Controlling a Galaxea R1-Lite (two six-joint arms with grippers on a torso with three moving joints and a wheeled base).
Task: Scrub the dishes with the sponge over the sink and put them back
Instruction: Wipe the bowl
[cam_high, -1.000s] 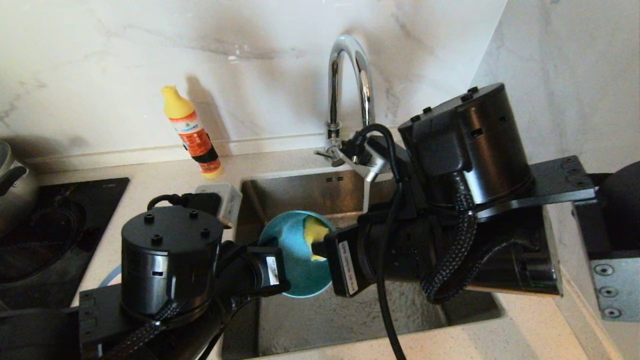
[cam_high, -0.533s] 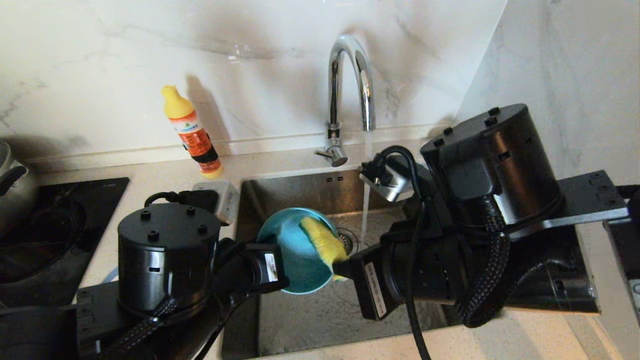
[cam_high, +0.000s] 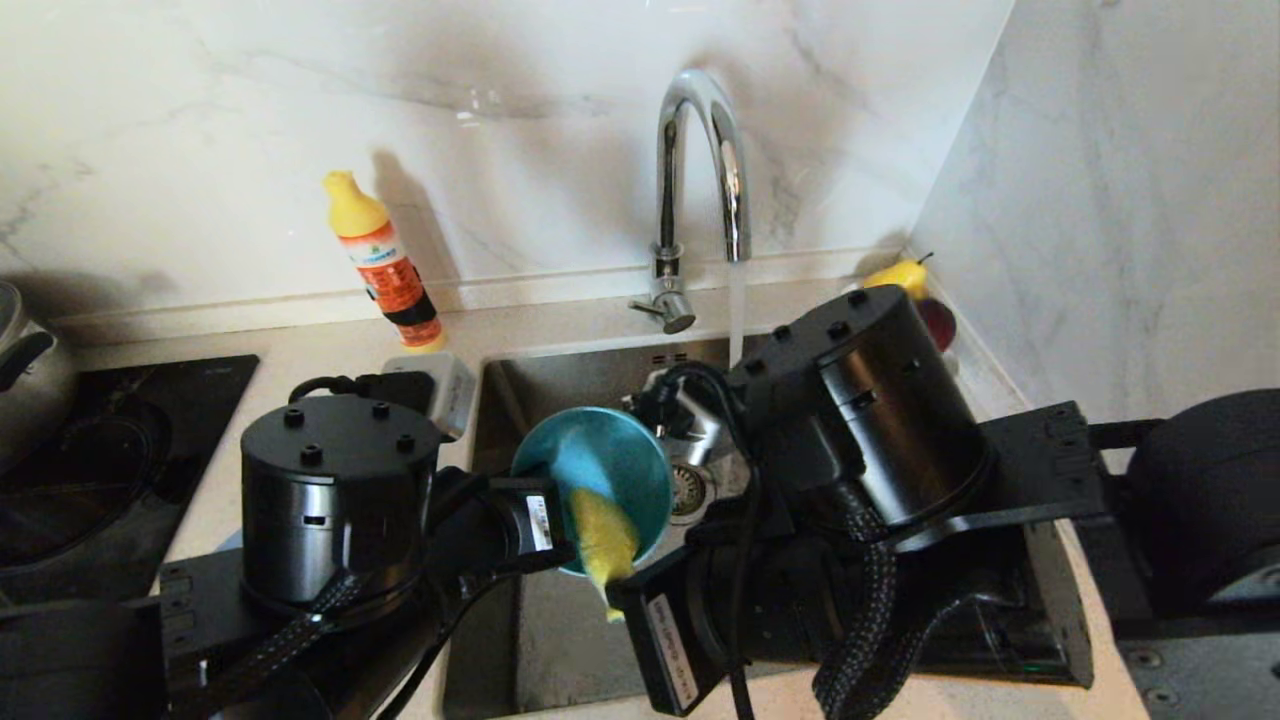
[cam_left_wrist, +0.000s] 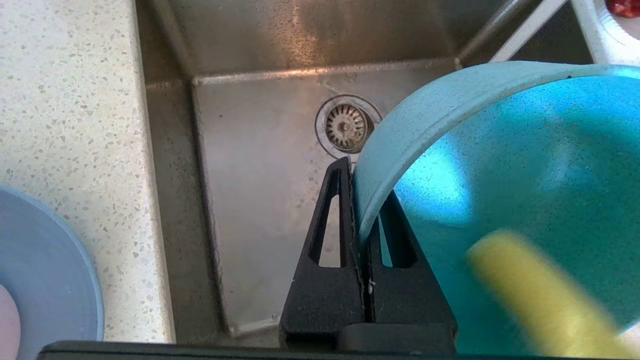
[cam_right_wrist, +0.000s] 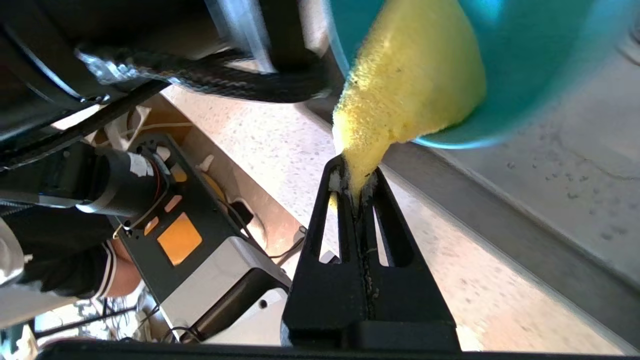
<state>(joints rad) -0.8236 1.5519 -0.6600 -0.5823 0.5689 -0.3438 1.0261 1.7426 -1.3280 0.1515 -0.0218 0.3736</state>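
A teal bowl (cam_high: 600, 455) hangs tilted over the sink (cam_high: 590, 640), its inside turned towards the right arm. My left gripper (cam_left_wrist: 362, 192) is shut on the bowl's rim (cam_left_wrist: 400, 135), one finger outside and one inside. My right gripper (cam_right_wrist: 356, 172) is shut on the yellow sponge (cam_right_wrist: 410, 85), which presses against the bowl's inside by its near lower rim (cam_high: 603, 545). The sponge's green side is hidden. A grey-blue plate (cam_left_wrist: 45, 280) with a sliver of the pink bowl (cam_left_wrist: 6, 320) on it lies on the counter left of the sink.
Water runs from the chrome faucet (cam_high: 700, 160) onto the sink floor near the drain strainer (cam_left_wrist: 346, 125). A detergent bottle (cam_high: 385, 265) stands at the back wall. A pear (cam_high: 895, 275) sits in the back right corner. A black cooktop (cam_high: 110, 470) and pot (cam_high: 30, 370) lie to the left.
My right gripper swept the sponge from the upper part of the bowl's inside down to its near rim, the right arm swinging nearer and leftward. The bowl stayed almost still.
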